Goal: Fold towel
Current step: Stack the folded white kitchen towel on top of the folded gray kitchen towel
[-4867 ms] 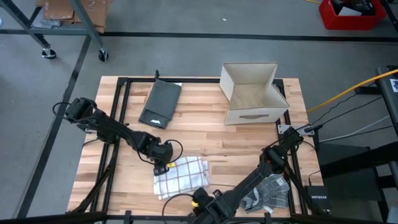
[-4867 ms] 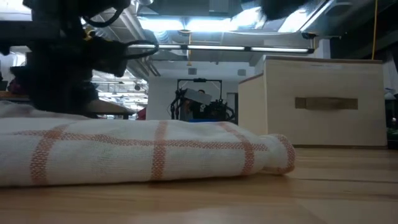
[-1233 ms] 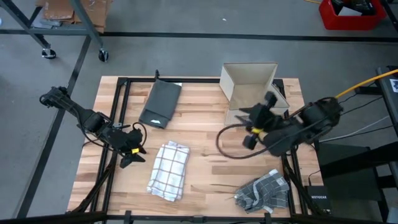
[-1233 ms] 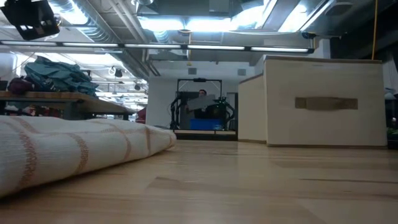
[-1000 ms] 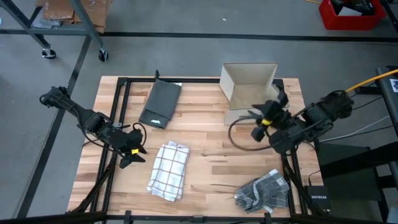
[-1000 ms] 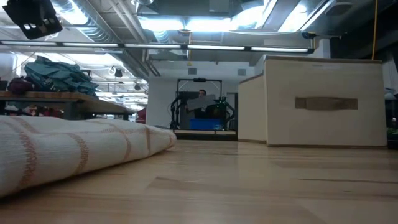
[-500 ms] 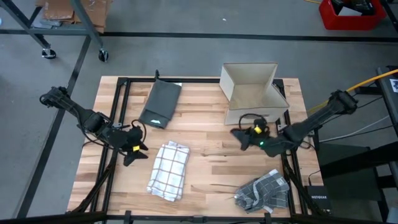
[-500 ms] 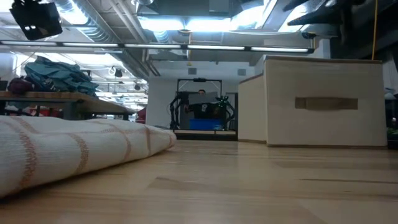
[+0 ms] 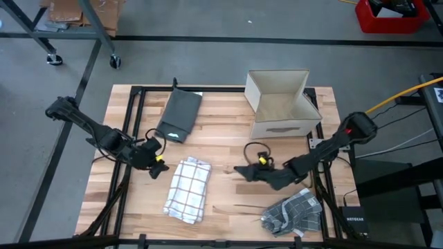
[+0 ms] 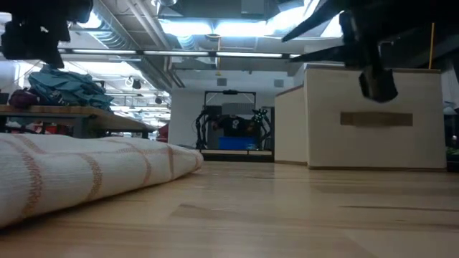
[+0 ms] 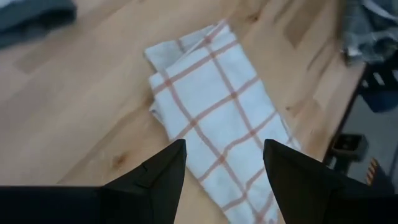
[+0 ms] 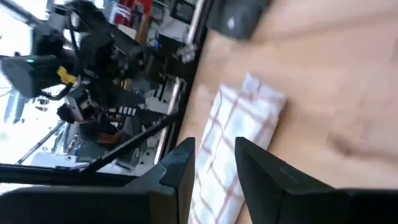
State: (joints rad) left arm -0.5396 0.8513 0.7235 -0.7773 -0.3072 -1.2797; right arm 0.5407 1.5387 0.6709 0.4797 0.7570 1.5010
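Note:
The white towel with orange-red checks (image 9: 187, 189) lies folded into a long strip, flat on the table left of centre. It also shows in the left wrist view (image 11: 217, 106), the right wrist view (image 12: 239, 134) and the low view (image 10: 86, 179). My left gripper (image 9: 158, 167) hovers open just left of the towel's far end, its fingers apart above the cloth (image 11: 224, 163). My right gripper (image 9: 241, 171) hangs open over bare wood to the right of the towel, pointing toward it (image 12: 214, 165); in the low view it hangs in front of the box (image 10: 375, 80).
A beige fabric box (image 9: 280, 104) stands at the far right. A dark grey folded cloth (image 9: 178, 115) lies at the far left-centre. A crumpled grey checked towel (image 9: 293, 211) sits at the near right edge. Bare wood lies between the white towel and my right gripper.
My right arm has swung from beside the box toward the near edge and leftward, coming to hang well above the table centre and pointing at the towel. My left gripper has moved up and left, away from the towel. The towel has been moved and refolded.

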